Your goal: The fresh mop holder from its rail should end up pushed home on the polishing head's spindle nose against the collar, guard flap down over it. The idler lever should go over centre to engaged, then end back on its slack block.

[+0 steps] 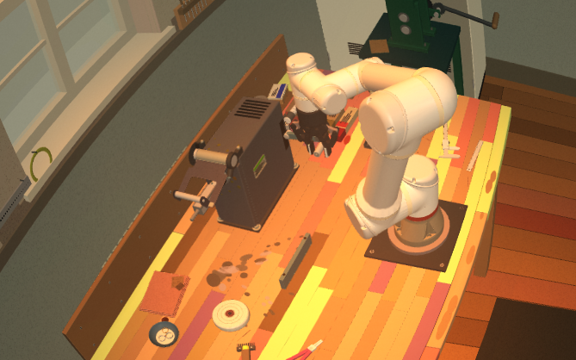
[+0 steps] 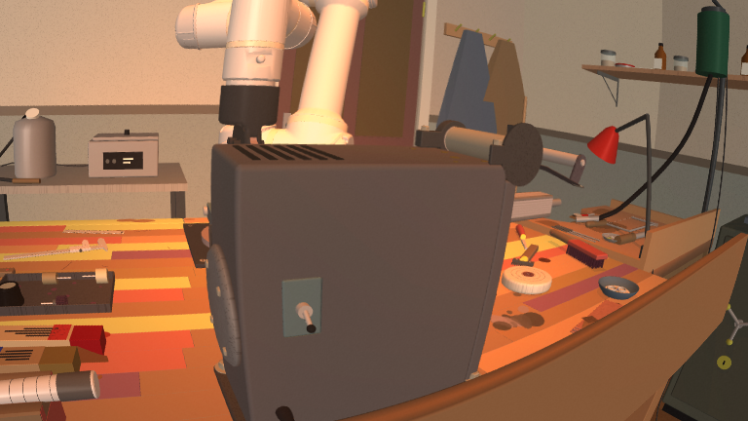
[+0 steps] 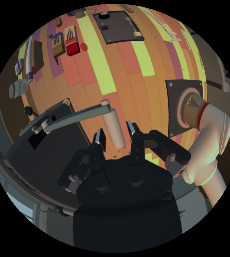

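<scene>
The polishing head's dark housing hides my fingers from the second side camera. At its far end the idler lever reaches out from the housing, and its pale cylindrical handle lies between the fingers of my gripper, which is open and holds nothing. The gripper hangs just above the bench beside the housing. A spindle with a dark disc sticks out at the housing's other end. A dark tray with small parts lies further along the bench.
The housing stands right beside my gripper, with the bench's back board behind it. Small boxes lie nearby. My own arm base stands opposite. A white buffing wheel, a cloth and a grey bar lie towards the bench's other end.
</scene>
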Controlling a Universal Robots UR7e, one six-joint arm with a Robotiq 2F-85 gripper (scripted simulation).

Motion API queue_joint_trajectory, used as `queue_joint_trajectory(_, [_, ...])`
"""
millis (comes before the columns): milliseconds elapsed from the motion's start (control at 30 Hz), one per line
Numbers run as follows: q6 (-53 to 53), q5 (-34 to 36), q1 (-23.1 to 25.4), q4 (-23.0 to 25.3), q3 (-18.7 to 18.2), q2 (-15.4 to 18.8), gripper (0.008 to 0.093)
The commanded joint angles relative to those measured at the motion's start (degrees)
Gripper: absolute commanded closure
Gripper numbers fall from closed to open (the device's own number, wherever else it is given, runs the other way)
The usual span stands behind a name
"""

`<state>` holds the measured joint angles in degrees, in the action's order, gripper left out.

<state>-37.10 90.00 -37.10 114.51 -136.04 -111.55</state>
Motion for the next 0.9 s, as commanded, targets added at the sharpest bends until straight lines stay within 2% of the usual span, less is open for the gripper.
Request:
queue_joint_trajectory(0, [0.00,0.00,0.00,0.03,0.03,-0.01,0.0534])
queue_joint_trajectory(367, [0.00,0.00,0.00,-1.12,0.71,-0.47,0.0534])
queue_joint_trajectory(867, [0.00,0.00,0.00,-8.99,5.97,-3.09,0.0534])
